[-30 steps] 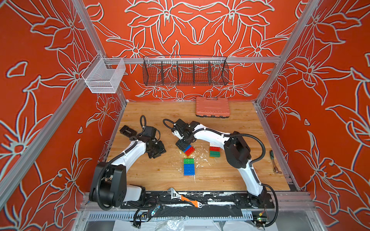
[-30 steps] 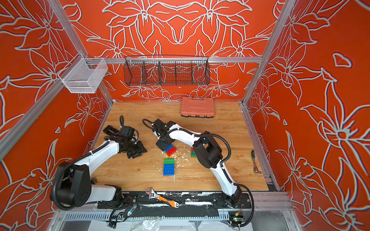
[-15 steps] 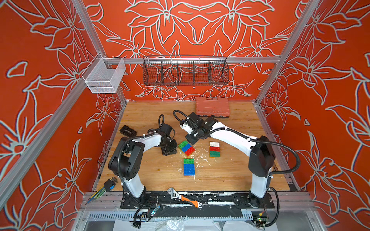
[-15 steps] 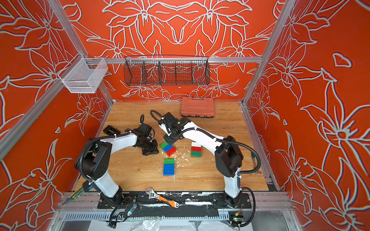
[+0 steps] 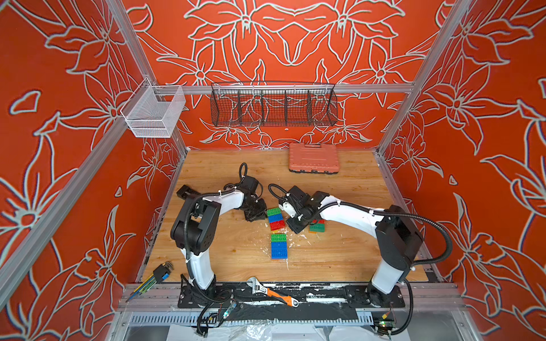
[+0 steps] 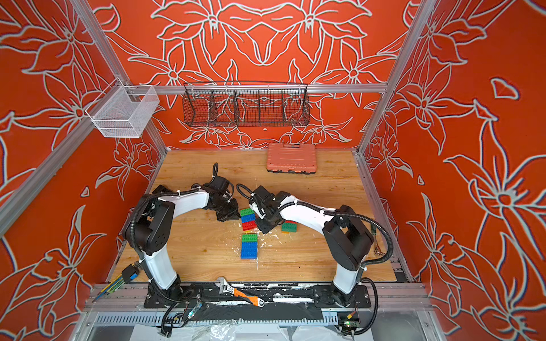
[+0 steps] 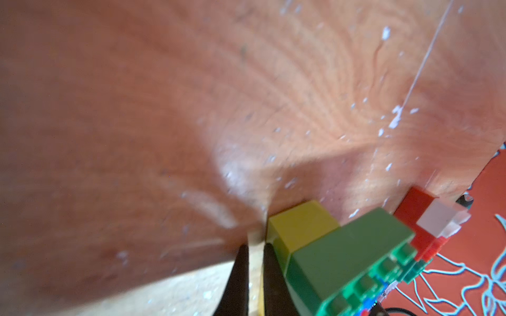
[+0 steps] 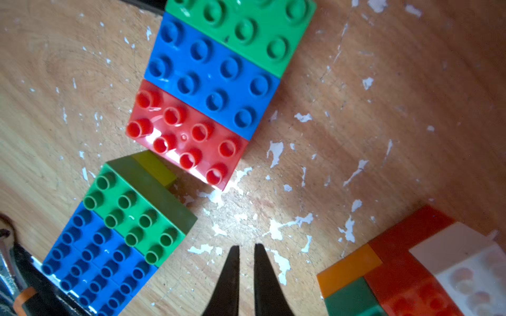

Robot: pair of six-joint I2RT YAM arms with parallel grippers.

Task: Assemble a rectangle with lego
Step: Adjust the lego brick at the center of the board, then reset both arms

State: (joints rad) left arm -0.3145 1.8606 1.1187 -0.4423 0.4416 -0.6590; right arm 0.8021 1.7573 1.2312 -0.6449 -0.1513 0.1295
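The lego lies in three groups mid-table. A green-blue-red slab (image 5: 275,218) (image 6: 247,218) (image 8: 208,82) sits between my grippers. A green-and-blue slab (image 5: 278,246) (image 8: 115,232) lies in front of it, nearer the table's front edge. A red, green, orange and white cluster (image 5: 317,227) (image 8: 410,268) is partly hidden behind my right gripper. My left gripper (image 5: 256,214) (image 7: 255,246) is shut and holds nothing, one finger against a yellow brick (image 7: 301,224) under the slab. My right gripper (image 5: 297,227) (image 8: 246,247) is shut over bare wood between the groups.
A salmon ribbed case (image 5: 313,158) lies at the back. An orange-handled wrench (image 5: 271,293) and hex keys (image 5: 156,274) rest at the front rail. A wire basket (image 5: 273,104) and a white mesh bin (image 5: 153,113) hang on the walls. White flecks dot the wood.
Both grippers have closed. The left one has moved right against the green-blue-red slab, which now lies straighter. The right one has come forward just left of the red-green cluster.
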